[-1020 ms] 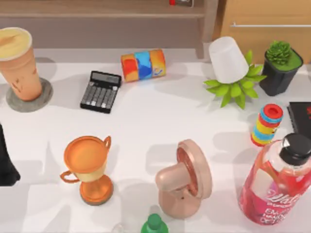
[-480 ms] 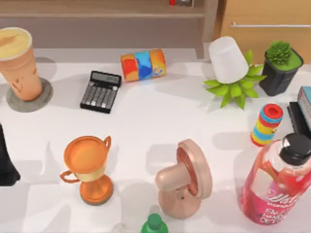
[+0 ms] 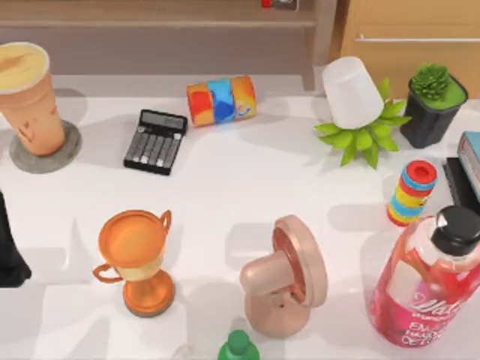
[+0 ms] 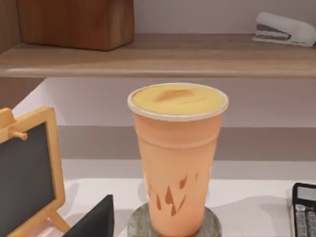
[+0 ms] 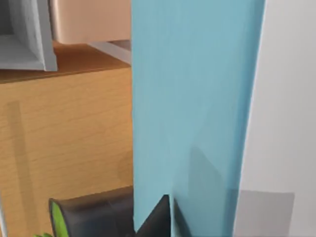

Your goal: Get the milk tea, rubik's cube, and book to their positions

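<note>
Milk tea [image 3: 28, 97] upper left of the top view on a grey coaster [image 3: 66, 154]; tall, tapered, likely tippy, grip mid-body. Book [image 3: 471, 159] at right edge; stiff, slim, pinch across covers. Can't tell either tool's opening.

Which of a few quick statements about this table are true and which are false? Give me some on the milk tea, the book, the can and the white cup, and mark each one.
1. The milk tea stands upright on a round grey coaster. True.
2. The book lies in the middle of the table. False: it is at the top view's right edge, over a flat black slab.
3. The striped can lies on its side behind the calculator. True.
4. The white cup stands beside the trophy. False: it rests tilted on the green leafy plant, far from the trophy.
5. The bottle has a black cap. True.
</note>
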You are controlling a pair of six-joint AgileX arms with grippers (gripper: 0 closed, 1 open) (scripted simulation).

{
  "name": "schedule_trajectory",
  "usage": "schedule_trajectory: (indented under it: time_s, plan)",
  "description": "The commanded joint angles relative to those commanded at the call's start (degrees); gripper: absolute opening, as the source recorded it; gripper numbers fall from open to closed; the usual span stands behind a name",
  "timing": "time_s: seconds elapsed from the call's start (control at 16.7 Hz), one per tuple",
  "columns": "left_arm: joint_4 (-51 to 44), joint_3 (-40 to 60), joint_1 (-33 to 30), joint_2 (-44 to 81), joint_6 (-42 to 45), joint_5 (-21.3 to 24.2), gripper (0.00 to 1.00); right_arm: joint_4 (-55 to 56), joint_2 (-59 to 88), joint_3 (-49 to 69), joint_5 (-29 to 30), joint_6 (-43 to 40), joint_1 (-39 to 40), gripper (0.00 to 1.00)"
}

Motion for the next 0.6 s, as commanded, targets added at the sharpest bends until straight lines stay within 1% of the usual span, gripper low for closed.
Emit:
schedule_trajectory:
  time_s: [0.24,0.6]
  plan:
    - [0.0,0.0,0.0,0.0,0.0,0.0,1.00,0.1,0.5,0.0,0.1,0.0,0.1,0.00]
    - [0.0,0.0,0.0,0.0,0.0,0.0,1.00,0.1,0.5,0.0,0.1,0.0,0.1,0.45]
